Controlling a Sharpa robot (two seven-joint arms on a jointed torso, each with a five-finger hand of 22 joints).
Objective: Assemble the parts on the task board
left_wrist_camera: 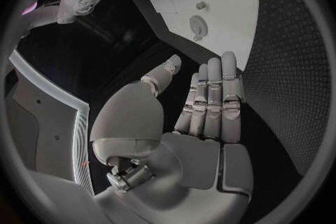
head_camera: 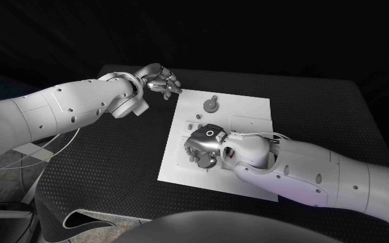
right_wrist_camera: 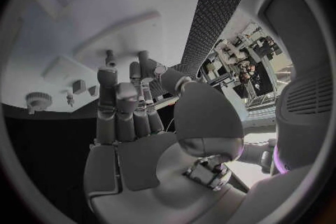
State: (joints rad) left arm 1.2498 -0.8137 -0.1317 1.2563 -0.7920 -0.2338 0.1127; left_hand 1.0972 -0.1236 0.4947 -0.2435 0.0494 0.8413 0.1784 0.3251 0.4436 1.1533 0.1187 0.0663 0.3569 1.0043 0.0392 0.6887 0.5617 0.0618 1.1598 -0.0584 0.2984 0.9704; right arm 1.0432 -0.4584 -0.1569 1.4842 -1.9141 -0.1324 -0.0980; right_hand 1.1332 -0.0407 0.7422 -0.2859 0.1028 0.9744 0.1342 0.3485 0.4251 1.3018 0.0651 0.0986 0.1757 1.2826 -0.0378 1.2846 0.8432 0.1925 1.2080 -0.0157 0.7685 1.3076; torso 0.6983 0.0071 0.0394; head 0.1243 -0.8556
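The white task board [head_camera: 243, 108] lies in the middle of the black desk [head_camera: 113, 158], turned slightly so its corners point off-square, with bare desk surface all round it and the widest free strip on the side toward the left arm. The left hand [head_camera: 161, 81] hovers off the board, just beyond its far corner on that side, fingers extended side by side and holding nothing; the left wrist view shows the same flat palm [left_wrist_camera: 210, 106] above the dark desk with the board's edge ahead of it. A round grey gear-like part [head_camera: 211, 105] stands on the far half of the board, apart from both hands, with open white surface around it. Nearer the board's middle, two small grey parts [head_camera: 194, 125] stand close together, just beside the right hand. The right hand [head_camera: 204, 146] is low over the board's near half, palm down, covering the parts beneath it; its fingers [right_wrist_camera: 115, 106] are curled over the white surface, and I cannot tell whether they grip anything. A raised rectangular outline [head_camera: 251, 124] sits on the board just behind the right wrist.
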